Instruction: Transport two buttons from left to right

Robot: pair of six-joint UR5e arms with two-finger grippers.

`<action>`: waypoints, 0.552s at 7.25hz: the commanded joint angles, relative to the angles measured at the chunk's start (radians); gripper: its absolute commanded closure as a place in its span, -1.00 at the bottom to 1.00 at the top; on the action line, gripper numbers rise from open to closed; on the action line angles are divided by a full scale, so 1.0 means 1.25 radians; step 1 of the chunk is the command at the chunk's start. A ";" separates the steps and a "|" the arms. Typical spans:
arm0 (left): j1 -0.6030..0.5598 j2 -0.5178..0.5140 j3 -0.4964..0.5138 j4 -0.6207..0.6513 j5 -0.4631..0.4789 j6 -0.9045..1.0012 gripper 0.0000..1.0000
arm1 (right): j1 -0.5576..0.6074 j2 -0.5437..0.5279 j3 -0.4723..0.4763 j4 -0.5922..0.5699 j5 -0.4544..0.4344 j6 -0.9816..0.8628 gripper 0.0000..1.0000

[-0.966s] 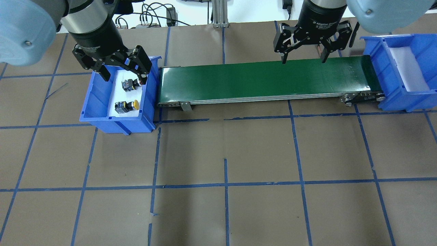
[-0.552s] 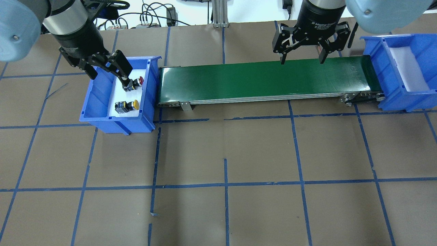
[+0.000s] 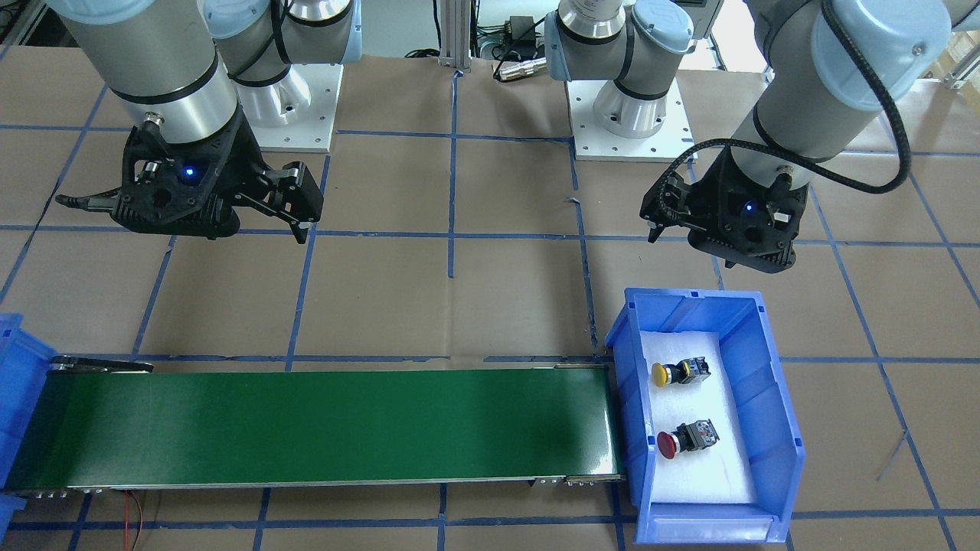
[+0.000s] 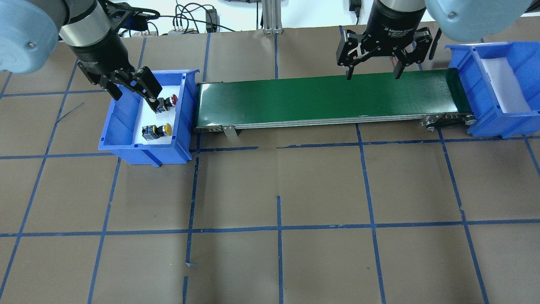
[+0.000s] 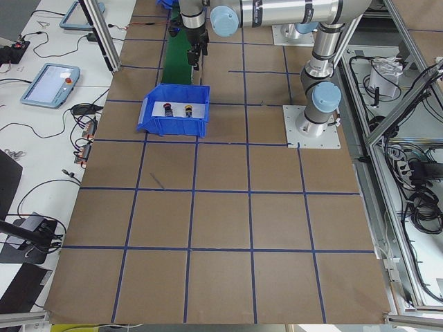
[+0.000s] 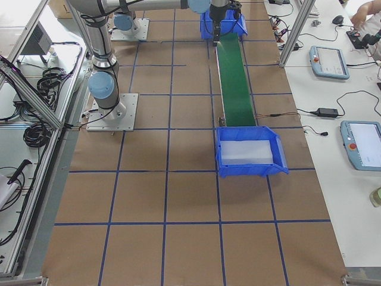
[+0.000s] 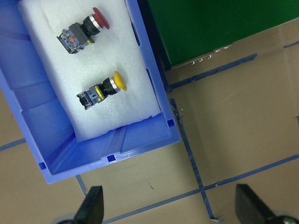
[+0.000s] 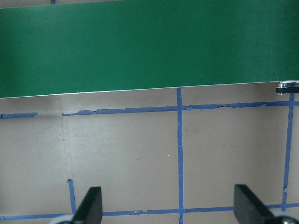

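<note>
Hovering apparently clear of the red button [image 4: 165, 102], the left gripper [image 4: 135, 95] is holding jaws apart; so is the right gripper [image 4: 373, 76].

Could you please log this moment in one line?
left tool open near bin; right tool open near belt; red button, yellow button in bin

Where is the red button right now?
In the overhead view the red button lies inside the blue bin on the left side, next to the green conveyor belt, farther from the robot than the yellow button.
</note>
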 commanded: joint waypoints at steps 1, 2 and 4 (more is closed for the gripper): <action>0.020 -0.016 -0.002 0.024 0.001 0.125 -0.94 | 0.000 -0.001 0.000 0.000 0.001 0.000 -1.00; 0.036 -0.046 -0.006 0.079 0.001 0.164 -0.91 | 0.000 -0.001 0.000 0.000 0.002 0.000 -1.00; 0.038 -0.076 0.010 0.088 0.011 0.273 -0.91 | 0.000 -0.001 -0.001 0.000 0.002 0.000 -1.00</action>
